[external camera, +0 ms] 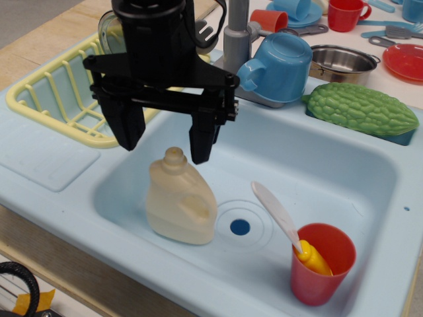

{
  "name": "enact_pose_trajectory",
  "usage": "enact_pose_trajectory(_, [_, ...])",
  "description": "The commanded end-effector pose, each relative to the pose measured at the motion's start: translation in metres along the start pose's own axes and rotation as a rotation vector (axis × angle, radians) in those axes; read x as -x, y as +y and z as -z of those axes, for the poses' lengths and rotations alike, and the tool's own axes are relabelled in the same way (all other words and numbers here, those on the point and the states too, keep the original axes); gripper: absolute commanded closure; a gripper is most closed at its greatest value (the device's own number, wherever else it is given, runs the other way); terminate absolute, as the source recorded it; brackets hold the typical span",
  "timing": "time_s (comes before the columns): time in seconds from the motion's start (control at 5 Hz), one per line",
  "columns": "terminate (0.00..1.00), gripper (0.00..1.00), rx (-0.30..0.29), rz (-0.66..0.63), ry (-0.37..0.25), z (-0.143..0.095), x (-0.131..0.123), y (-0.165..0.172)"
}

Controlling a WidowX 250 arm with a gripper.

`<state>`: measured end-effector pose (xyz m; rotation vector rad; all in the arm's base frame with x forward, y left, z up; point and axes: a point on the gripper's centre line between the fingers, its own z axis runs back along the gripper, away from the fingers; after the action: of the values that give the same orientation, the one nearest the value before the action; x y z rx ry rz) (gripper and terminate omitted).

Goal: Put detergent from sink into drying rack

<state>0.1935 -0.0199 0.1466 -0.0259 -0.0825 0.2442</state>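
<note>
Light blue plastic rectangular sink (344, 185). Pale yellow barred drying rack (39, 99), ten o'clock. Black gripper (165, 142), fingers spread, grasping nothing, above cream-beige jug detergent (180, 201), upright in sink, nine o'clock of drain. No legible writing.

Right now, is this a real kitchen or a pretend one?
It looks like a pretend play kitchen. There is a light blue plastic sink basin with a cream-beige toy detergent jug standing in it, a pale yellow plastic drying rack beside it, and a bumpy green toy gourd on the rim.
</note>
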Motion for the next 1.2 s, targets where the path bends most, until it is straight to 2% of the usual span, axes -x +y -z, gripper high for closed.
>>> enact_pose_trajectory(0.0, [0.0,0.0,0.0,0.0,0.0,0.0,0.0,0.0])
enact_pose_trajectory(0.2, [0.0,0.0,0.011,0.251,-0.021,-0.012,-0.001,-0.006])
enact_pose_trajectory(0.4, [0.0,0.0,-0.01,0.483,-0.06,-0.023,0.001,-0.015])
enact_pose_trajectory(0.6, [0.0,0.0,0.086,0.726,-0.119,-0.019,0.007,-0.016])
enact_pose_trajectory(0.8, [0.0,0.0,0.123,0.86,-0.206,-0.007,0.011,-0.008])
enact_pose_trajectory(1.0, [0.0,0.0,0.137,0.906,-0.252,0.006,0.009,-0.001])
